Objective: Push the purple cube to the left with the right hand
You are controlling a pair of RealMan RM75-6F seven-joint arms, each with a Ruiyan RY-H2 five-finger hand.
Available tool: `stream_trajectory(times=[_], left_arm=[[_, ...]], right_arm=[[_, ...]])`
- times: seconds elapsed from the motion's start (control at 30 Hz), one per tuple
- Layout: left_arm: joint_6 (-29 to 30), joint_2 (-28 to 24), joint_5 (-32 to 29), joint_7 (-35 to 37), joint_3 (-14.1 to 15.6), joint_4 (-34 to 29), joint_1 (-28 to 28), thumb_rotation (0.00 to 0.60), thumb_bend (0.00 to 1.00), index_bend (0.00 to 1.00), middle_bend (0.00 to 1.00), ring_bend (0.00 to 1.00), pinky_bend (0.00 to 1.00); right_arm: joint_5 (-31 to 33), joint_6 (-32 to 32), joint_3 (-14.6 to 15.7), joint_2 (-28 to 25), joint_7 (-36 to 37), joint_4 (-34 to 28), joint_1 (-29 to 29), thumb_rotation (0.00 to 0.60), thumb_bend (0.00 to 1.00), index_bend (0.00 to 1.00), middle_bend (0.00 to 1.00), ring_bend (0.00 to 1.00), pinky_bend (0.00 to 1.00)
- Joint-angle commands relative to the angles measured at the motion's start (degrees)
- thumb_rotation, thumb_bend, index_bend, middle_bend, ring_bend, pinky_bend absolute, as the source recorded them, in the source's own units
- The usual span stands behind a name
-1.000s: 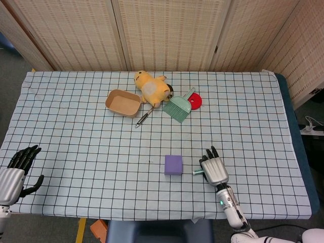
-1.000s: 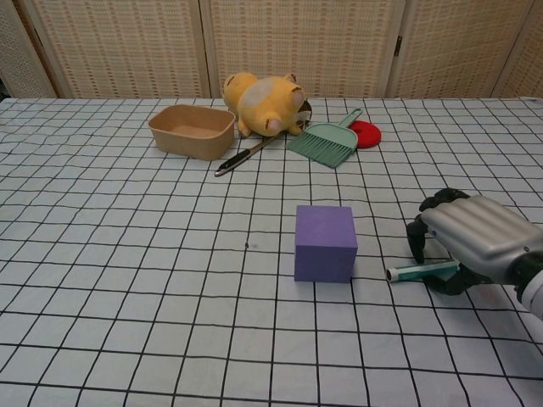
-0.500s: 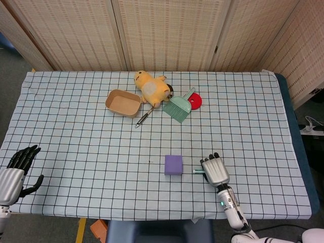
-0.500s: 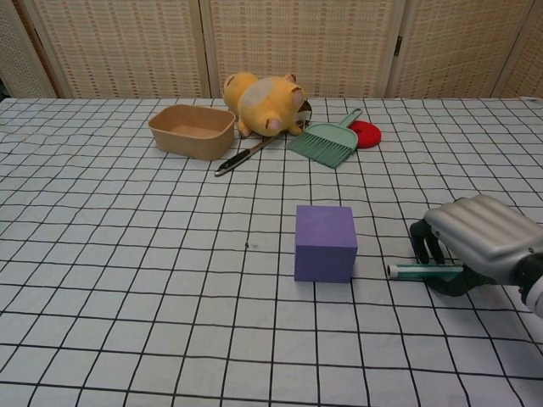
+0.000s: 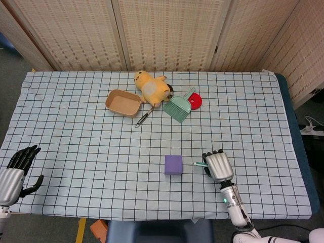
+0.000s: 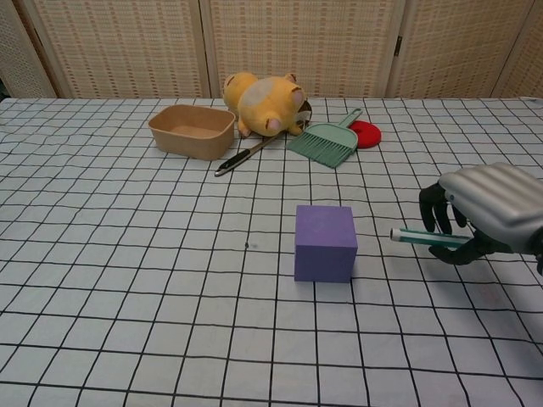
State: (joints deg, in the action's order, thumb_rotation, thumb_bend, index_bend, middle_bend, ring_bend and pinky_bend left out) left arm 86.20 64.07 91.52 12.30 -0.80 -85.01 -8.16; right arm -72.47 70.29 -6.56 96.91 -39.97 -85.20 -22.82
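Checked cloth over the whole table, wicker screens behind. Purple cube sits near the front edge, a bit right of centre, on the cloth, nothing touching it. Right hand is just to the cube's right, apart from it with a clear gap, fingers curled around a thin green pen that points left toward the cube. In the chest view the pen tip looks to be off the cloth, about mid-height of the cube face. So the cube lies directly left of that hand, which is what the push needs; I'd guess contact comes pen-tip first unless the knuckles get there.

Left hand is far off at the front-left corner, fingers spread, holding nothing.

Cube: matte, flat faces, sharp edges, looks light, likely foam or plastic. It should slide on fabric, though an off-centre poke could twist it.

Far side: yellow plush toy, tan tray, green brush.
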Motion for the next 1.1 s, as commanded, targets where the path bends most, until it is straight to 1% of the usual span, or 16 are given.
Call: stream_trajectory(times=[0.03, 0.33, 0.57, 0.83, 0.97, 1.03, 1.1], left_arm=[[-0.08, 0.0, -0.03, 0.02, 0.01, 0.02, -0.03, 0.6, 0.43, 0.0, 0.0, 0.0, 0.07], [0.3, -0.29, -0.15, 0.89, -0.12, 0.16, 0.11, 0.6, 0.43, 0.0, 0.0, 0.0, 0.07], [0.2, -0.39, -0.16, 1.41, -0.1, 0.32, 0.06, 0.6, 0.43, 0.0, 0.0, 0.0, 0.07], [0.1, -0.41, -0.2, 1.43, -0.09, 0.3, 0.02, 0.6, 0.43, 0.0, 0.0, 0.0, 0.07], [0.08, -0.41, -0.26, 1.49, -0.13, 0.29, 0.01, 0.6, 0.43, 0.0, 0.0, 0.0, 0.07], [0.0, -0.43, -0.34, 1.59, -0.16, 0.3, -0.02, 0.6, 0.43, 0.0, 0.0, 0.0, 0.07], [-0.45, -0.54, -0.62, 2.1, -0.22, 0.4, -0.19, 0.6, 0.43, 0.0, 0.0, 0.0, 0.07]], right_arm=[[0.93, -1.35, -0.4, 0.05, -0.33, -0.82, -0.89, 0.6, 0.34, 0.97, 0.73, 0.51, 0.46], [2.62, -4.1, -0.47, 2.09, -3.09, -1.98, -3.62, 0.6, 0.34, 0.97, 0.73, 0.51, 0.46], [3.95, -5.53, -1.83, 4.68, -4.97, -2.11, -6.37, 0.6, 0.34, 0.97, 0.73, 0.51, 0.46], [8.15, -8.67, -5.52, 9.91, -7.89, 1.0, -11.7, 0.6, 0.34, 0.97, 0.73, 0.51, 0.46], [8.99, -9.1, -6.24, 11.05, -8.36, 1.87, -12.74, 0.6, 0.34, 0.97, 0.73, 0.51, 0.46], [9.94, -9.93, -7.33, 12.76, -8.71, 3.04, -14.37, 0.6, 0.34, 0.97, 0.73, 0.51, 0.46], [11.56, -11.53, -9.77, 16.51, -9.66, 5.72, -17.73, 0.6, 0.34, 0.97, 0.73, 0.51, 0.46]])
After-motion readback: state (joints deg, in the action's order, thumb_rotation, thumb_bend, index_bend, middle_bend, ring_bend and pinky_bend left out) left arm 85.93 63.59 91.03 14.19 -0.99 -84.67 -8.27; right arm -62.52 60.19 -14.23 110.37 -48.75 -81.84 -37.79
